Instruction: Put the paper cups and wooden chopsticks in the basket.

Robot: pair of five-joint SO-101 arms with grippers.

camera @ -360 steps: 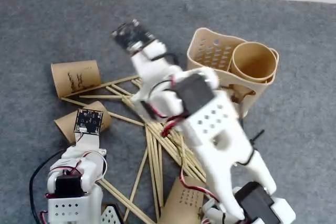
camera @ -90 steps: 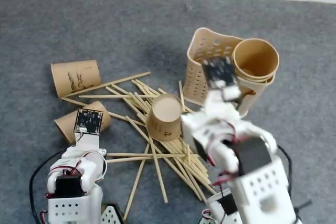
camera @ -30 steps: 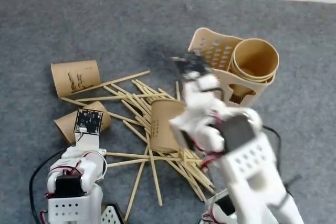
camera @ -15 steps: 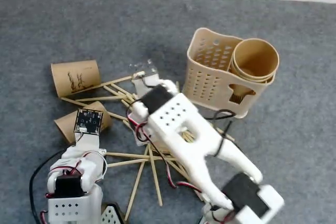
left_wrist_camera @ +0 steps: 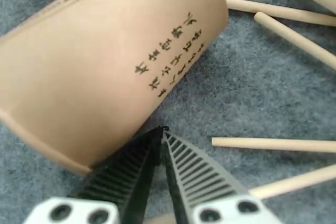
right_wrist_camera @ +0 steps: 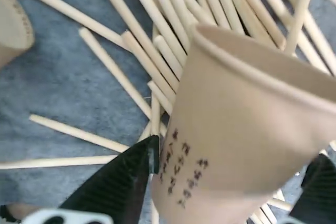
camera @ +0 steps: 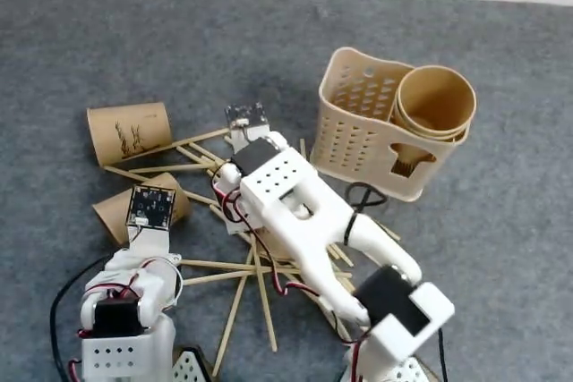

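Observation:
In the right wrist view a paper cup (right_wrist_camera: 247,129) sits tilted between my right gripper's (right_wrist_camera: 236,156) fingers, which are open around it above the pile of wooden chopsticks (right_wrist_camera: 157,19). From above, my right arm (camera: 277,185) stretches across the chopstick pile (camera: 237,301) and covers that cup. My left gripper (left_wrist_camera: 163,129) is shut and empty, its tips beside a cup (left_wrist_camera: 105,61) lying on its side; this cup (camera: 112,212) is by the left arm's wrist. Another cup (camera: 130,131) lies at the far left. The basket (camera: 358,131) holds stacked cups (camera: 434,100).
Grey carpet covers the table. Loose chopsticks (left_wrist_camera: 273,142) lie around the left gripper and fan out between the two arm bases. The basket stands upright at the back right, with open carpet behind and to its right.
My right arm came down over the chopstick pile, its gripper open around the cup, which it now hides from above. The left arm has kept still.

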